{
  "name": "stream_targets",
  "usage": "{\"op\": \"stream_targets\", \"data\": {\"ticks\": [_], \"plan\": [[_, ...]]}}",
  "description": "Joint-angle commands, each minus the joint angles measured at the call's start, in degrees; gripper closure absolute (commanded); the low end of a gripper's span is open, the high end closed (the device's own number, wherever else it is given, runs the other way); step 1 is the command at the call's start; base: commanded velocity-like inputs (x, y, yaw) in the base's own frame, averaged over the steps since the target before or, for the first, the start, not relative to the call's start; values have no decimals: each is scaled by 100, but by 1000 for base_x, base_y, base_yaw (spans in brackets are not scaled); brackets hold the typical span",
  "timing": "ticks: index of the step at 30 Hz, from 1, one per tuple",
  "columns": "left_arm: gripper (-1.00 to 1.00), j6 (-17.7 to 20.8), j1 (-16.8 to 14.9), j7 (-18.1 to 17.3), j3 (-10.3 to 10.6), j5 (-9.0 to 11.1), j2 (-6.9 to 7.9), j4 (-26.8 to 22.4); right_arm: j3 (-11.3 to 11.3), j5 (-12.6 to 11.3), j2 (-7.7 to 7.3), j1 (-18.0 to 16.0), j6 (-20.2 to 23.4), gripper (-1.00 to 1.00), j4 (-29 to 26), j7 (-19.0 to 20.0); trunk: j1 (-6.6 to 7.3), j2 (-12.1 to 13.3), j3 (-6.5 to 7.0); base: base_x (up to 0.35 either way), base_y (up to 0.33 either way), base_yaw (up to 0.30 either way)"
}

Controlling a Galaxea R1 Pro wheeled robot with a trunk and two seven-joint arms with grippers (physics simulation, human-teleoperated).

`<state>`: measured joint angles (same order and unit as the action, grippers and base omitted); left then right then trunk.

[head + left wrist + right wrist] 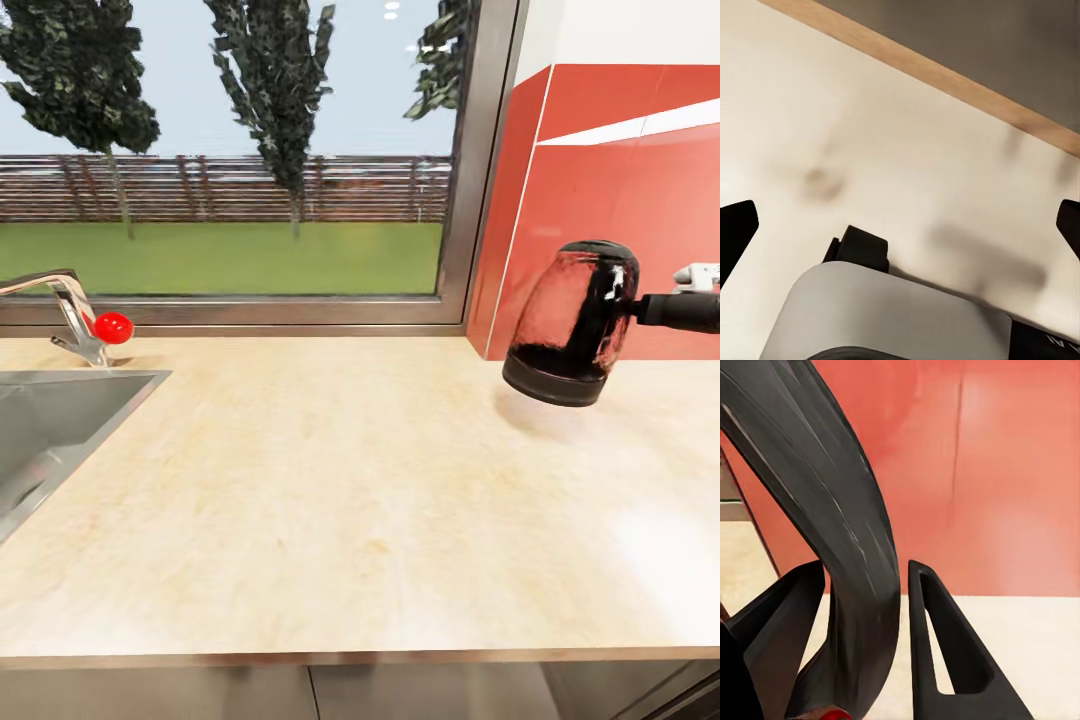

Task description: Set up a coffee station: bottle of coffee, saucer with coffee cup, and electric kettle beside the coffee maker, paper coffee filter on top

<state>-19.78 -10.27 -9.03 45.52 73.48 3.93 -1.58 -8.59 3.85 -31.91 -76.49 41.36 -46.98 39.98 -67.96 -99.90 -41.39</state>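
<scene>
Electric kettle [572, 322], dark translucent body with black base and black curved handle: held in the air just above the pale beige stone-look countertop [330, 480], at the right of the head view, in front of the glossy red wall panel [600, 200]. It is tilted, top leaning toward the panel, base not touching the counter; a soft shadow lies beneath it.

Holder: right gripper [866, 607], its two black fingers clenched on the kettle's handle, one each side of the curved black band in the right wrist view. The right arm reaches in level from the right edge of the head view, dark forearm roughly horizontal, so the kettle hangs out sideways from the grasp.

Left gripper [900, 217]: fingers spread wide apart and holding nothing, pointing down at bare countertop near its wooden front edge.

Other fittings: steel sink [60, 430] and chrome tap with red knob [113, 327] at the left, well apart from the kettle.

Risks, judged:
- Side grip on a thin handle with the body's weight offset; the kettle may swivel in the fingers or slip.
- Set down while tilted, it could land on its base rim and topple.
- Close to the red panel; a swing could knock it.
- Coffee maker not in sight, so placement beside it is unconfirmed.
</scene>
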Motion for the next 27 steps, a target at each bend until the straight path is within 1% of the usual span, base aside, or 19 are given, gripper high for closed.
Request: {"op": "stream_targets", "data": {"ticks": [1, 3, 6, 11, 15, 16, 18, 19, 22, 27], "plan": [[-100, -8, -2, -29, 36, 61, 2, 0, -20, 21, 18, -6, 30, 100, -4, 54, 1, -3, -5, 0, 0, 0], [-100, -8, -2, -29, 36, 61, 2, 0, -20, 20, 35, -6, 30, 100, -4, 54, 1, -3, -5, 0, 0, 72], [-100, -8, -2, -29, 36, 61, 2, 0, -20, 19, 50, -6, 30, 100, -4, 74, 1, -3, -5, 0, 0, 216], [-100, -8, -2, -29, 35, 61, 1, 0, -20, 19, 52, -6, 30, 100, -25, 270, 1, -3, -5, 0, 0, 256], [-100, -8, -2, -29, 34, 61, 2, 0, -15, 19, 92, 0, 42, 100, -306, 355, 1, -3, -5, 0, 0, 266], [-100, -8, -2, -29, 33, 61, 2, 0, -15, 19, 129, 5, 131, 100, -478, 370, 1, -3, -5, 0, 0, 268], [-100, -8, -2, -29, 34, 61, 0, 0, -17, 19, 194, 31, 460, 100, -780, 383, 1, -3, -5, 0, 0, 268], [-100, -8, -2, -29, 35, 61, 2, 0, -19, 19, 272, 75, 1001, 100, -1477, 393, 1, -3, -5, 0, 0, 257], [-100, -8, -2, -29, 36, 61, 2, 0, -20, 19, 300, 84, 1133, 100, -1697, 396, 1, -3, -5, 0, 0, 220], [-100, -8, -2, -29, 36, 61, 2, 0, -20, 19, 322, 89, 1213, 100, -1834, 440, 1, -3, -5, 0, 0, 68]]}}
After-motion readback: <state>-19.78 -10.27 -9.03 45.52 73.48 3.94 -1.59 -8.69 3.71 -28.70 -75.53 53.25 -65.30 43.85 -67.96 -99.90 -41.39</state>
